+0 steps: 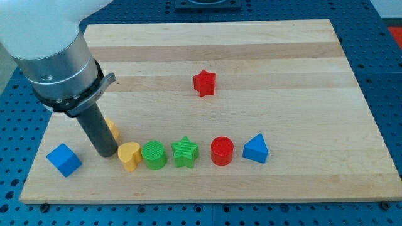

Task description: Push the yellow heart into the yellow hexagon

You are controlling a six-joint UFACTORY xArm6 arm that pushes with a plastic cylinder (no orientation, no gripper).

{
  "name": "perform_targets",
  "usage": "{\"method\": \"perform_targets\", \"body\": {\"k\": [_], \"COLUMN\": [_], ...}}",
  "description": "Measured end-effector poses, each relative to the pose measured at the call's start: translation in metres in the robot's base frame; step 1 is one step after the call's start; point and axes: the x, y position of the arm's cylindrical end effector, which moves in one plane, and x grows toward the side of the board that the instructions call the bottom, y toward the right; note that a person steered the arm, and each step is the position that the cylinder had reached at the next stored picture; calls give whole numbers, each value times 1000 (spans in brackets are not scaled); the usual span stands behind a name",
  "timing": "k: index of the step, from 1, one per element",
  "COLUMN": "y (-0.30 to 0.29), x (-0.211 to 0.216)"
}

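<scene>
Camera view
Hidden: the yellow hexagon was mostly covered by the rod, only an orange-yellow sliver showing.
My tip: a plain rod end with no jaws, near the board's bottom-left corner.
Yellow heart: just right of my tip, contact unclear, touching the green cylinder.

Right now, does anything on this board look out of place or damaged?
Nothing looks damaged or spilled. The only oddity: the yellow hexagon is mostly hidden behind my rod, whose tip sits just left of the yellow heart. The other blocks sit flat on the board.
</scene>
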Motion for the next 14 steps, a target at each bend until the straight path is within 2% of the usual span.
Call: {"method": "perform_targets", "body": {"k": [1,3,4,5,6,9,11,12,14], "y": [0,0,11,39,64,21,69,64,9], "x": [-4,26,53,62,45,29,29,27,9]}}
